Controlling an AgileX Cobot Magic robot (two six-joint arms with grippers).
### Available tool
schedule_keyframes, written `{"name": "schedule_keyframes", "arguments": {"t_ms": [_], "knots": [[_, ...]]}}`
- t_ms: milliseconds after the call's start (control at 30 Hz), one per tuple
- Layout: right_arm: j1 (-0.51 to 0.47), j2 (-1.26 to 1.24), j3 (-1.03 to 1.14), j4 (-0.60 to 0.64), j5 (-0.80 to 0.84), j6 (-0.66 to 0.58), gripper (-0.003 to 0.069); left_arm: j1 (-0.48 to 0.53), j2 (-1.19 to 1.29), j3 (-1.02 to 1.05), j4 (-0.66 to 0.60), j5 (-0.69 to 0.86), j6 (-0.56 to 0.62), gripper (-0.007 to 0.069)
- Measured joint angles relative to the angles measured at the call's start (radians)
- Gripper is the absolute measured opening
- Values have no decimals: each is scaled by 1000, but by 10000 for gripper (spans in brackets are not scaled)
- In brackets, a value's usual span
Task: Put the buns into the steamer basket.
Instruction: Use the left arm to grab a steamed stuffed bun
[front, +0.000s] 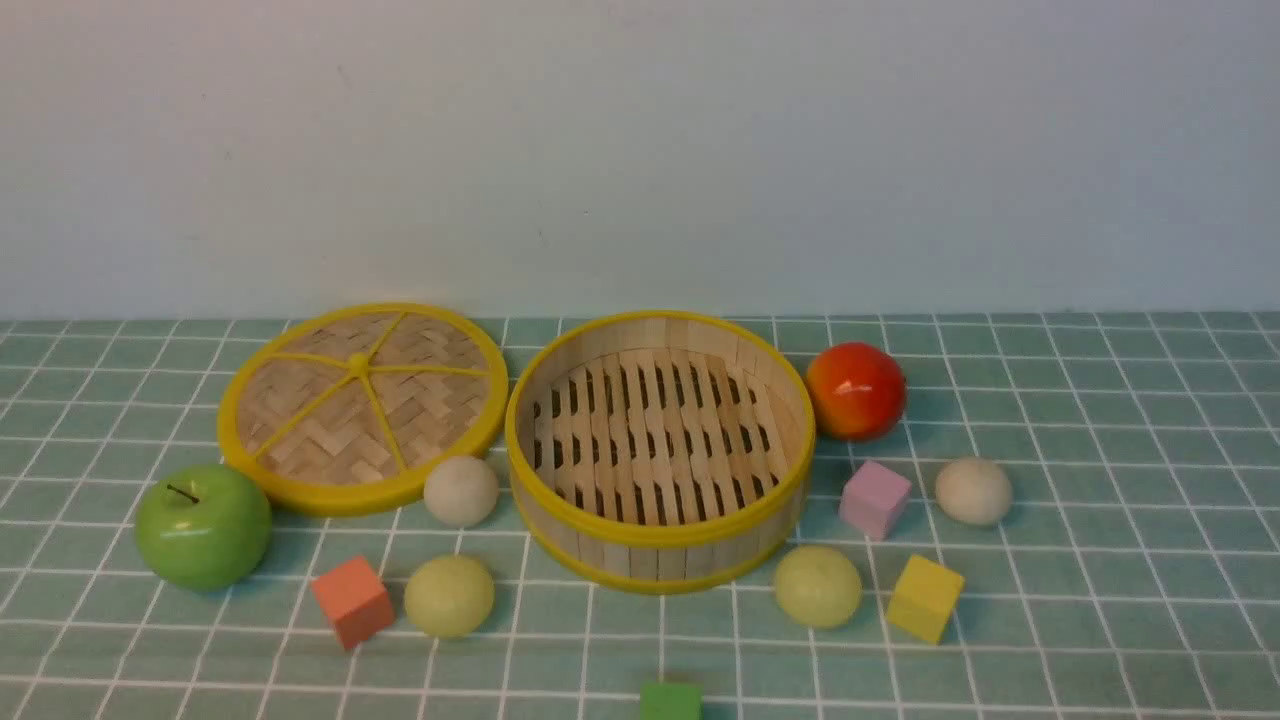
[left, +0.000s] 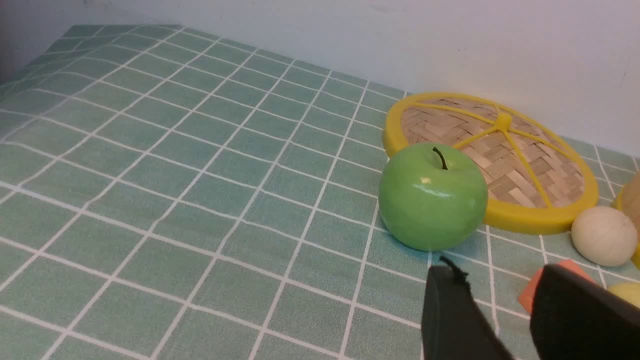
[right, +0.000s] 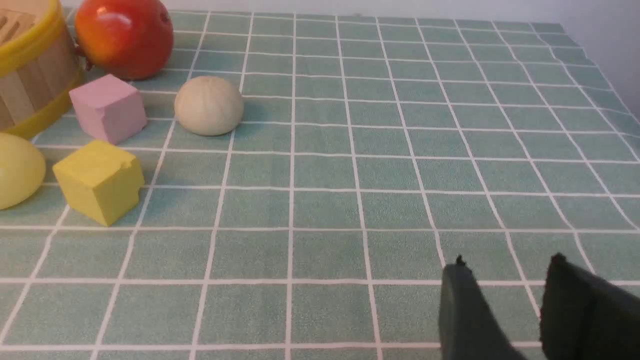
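The steamer basket (front: 660, 530) stands mid-table with nothing inside it. Around it on the cloth lie several buns: an off-white bun (front: 461, 490) to its left, a pale yellow-green bun (front: 449, 595) in front left, another yellow-green bun (front: 817, 586) in front right, and an off-white bun (front: 973, 490) to the right. Neither arm shows in the front view. In the left wrist view my left gripper (left: 500, 272) is open over bare cloth near the green apple (left: 432, 196). My right gripper (right: 507, 262) is open above bare cloth, well away from the off-white bun (right: 208, 105).
The flat woven lid (front: 362, 405) lies left of the basket. A green apple (front: 203, 525) sits far left, a red-orange fruit (front: 856, 390) behind right. An orange cube (front: 351, 600), pink cube (front: 875, 498), yellow cube (front: 924, 597) and green cube (front: 670, 700) are scattered in front.
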Motion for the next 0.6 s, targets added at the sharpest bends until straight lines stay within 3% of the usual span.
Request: {"name": "schedule_keyframes", "arguments": {"t_ms": [600], "knots": [[0, 0, 0, 0, 0, 0, 239, 0, 0, 0, 1, -6, 0, 238]]}}
